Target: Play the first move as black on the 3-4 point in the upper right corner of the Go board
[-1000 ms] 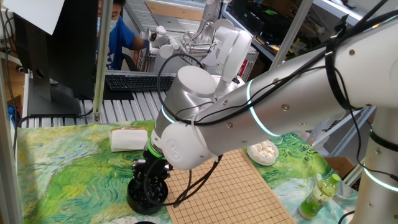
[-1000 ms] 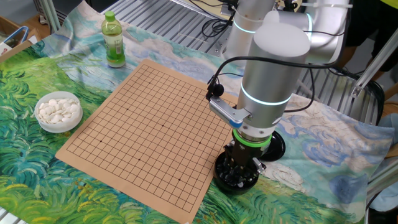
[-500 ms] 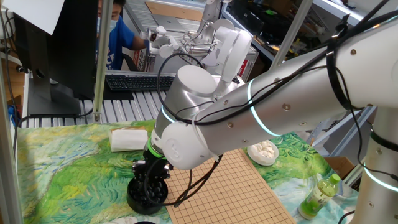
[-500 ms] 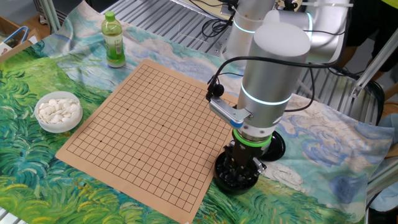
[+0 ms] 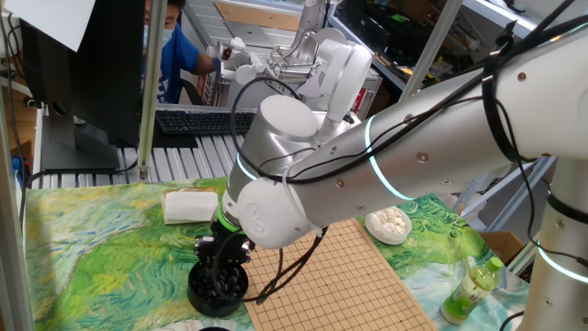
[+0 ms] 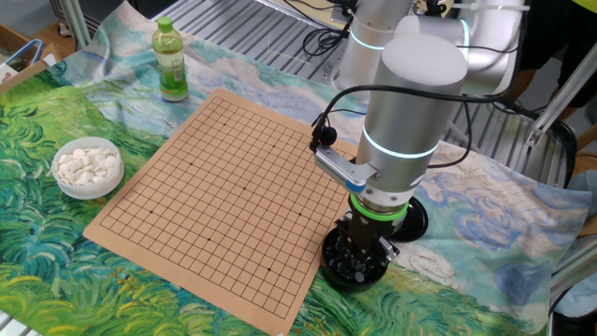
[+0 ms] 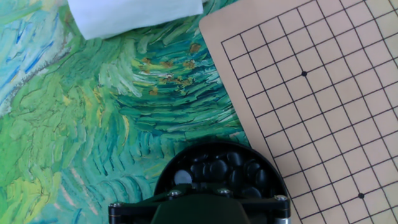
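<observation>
A black bowl full of glossy black stones stands on the cloth just off one corner of the Go board. My gripper points straight down with its fingers dipped in among the stones; it also shows in both fixed views. The fingertips are hidden among the stones, so I cannot tell whether they hold a stone. In the hand view only the dark gripper housing shows above the bowl. No stone lies on the visible part of the board's grid.
A white bowl of white stones sits beside the far side of the board. A green bottle stands past another corner. A black lid lies behind the black bowl. A white folded cloth lies on the painted tablecloth.
</observation>
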`<state>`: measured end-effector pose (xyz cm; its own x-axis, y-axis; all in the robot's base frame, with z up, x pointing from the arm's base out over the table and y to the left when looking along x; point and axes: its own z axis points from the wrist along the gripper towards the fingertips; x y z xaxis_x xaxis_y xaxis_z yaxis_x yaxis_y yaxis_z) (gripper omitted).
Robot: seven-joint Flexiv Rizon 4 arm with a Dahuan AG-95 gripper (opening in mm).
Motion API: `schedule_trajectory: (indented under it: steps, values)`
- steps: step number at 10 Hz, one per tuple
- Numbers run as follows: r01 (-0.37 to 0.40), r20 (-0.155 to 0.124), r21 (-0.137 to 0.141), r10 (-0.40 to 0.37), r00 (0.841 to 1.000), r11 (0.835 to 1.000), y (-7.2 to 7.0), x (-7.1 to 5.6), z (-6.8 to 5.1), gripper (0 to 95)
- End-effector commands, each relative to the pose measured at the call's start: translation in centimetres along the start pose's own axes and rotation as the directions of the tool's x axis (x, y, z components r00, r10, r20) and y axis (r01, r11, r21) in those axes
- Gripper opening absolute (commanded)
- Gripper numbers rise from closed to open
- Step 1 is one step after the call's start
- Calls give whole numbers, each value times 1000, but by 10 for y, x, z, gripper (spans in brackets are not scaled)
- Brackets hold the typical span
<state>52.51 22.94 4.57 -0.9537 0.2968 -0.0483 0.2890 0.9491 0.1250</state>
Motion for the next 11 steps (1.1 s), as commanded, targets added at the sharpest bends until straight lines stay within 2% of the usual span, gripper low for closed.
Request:
schedule_trajectory:
  steps: [1, 3, 5, 11]
  values:
    - [1, -16, 4, -1, 1000, 1000, 2, 0, -7, 0]
    - [5, -4, 8, -5, 1000, 1000, 2, 1, -7, 0]
    - [-21, 0, 8, 21, 1000, 1000, 0, 2, -2, 380]
    - [-32, 1, 2, 32, 999, 999, -4, 11, 5, 380]
